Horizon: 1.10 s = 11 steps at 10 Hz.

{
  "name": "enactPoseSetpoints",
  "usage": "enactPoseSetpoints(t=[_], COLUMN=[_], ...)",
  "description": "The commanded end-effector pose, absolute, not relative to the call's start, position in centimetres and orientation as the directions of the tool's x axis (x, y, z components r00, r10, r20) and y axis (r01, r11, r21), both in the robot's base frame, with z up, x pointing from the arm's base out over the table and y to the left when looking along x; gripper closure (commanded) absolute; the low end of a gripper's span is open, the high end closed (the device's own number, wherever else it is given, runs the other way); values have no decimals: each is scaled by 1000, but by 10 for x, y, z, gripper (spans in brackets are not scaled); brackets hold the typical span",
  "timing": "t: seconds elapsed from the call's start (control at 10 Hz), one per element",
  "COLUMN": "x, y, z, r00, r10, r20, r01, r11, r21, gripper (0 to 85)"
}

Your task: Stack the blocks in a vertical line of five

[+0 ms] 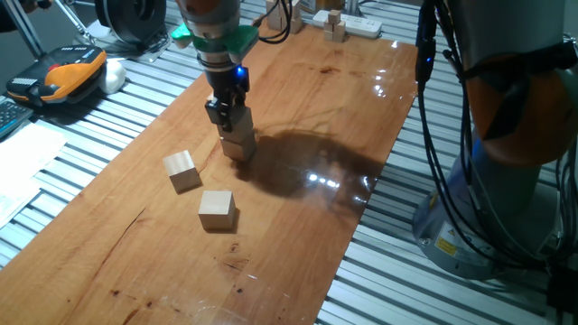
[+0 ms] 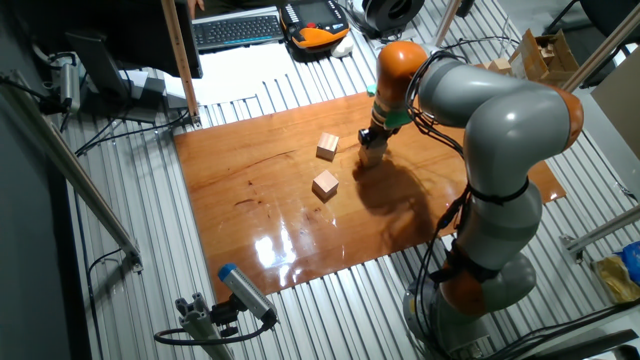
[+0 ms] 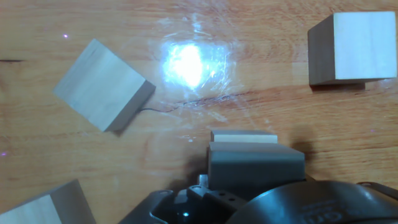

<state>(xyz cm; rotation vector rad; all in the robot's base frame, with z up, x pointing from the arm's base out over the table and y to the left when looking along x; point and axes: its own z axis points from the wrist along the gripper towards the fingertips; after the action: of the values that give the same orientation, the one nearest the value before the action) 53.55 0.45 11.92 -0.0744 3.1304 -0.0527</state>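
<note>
My gripper (image 1: 232, 125) stands low over the wooden board (image 1: 298, 99), its fingers (image 3: 255, 165) shut around the top of a pale wooden block (image 1: 239, 146) that is held up off the board. In the other fixed view the gripper (image 2: 372, 142) hides most of this block (image 2: 372, 155). A broad side of it (image 3: 242, 136) shows between the fingers in the hand view. Two loose blocks lie in front and to the left: one (image 1: 181, 170) (image 2: 327, 147) (image 3: 351, 46) and another (image 1: 217, 209) (image 2: 325, 184) (image 3: 102, 84). A third loose block (image 3: 43, 205) shows only in the hand view's upper right corner.
A cluster of small wooden pieces (image 1: 336, 25) and a white power strip (image 1: 361, 25) sit at the board's far end. An orange and black device (image 1: 68, 72) lies off the board at the left. The arm's grey base (image 1: 506, 162) stands at the right, with cables.
</note>
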Motion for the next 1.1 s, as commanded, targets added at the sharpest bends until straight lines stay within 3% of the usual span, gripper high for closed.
enactPoseSetpoints(t=[0.0, 1.0], x=[537, 539], y=[3, 4], z=[119, 115], r00=[-999, -998], r10=[-51, -63], r20=[-8, -7], r01=[-51, -63], r11=[998, 997], r21=[-34, -45], gripper=[510, 510])
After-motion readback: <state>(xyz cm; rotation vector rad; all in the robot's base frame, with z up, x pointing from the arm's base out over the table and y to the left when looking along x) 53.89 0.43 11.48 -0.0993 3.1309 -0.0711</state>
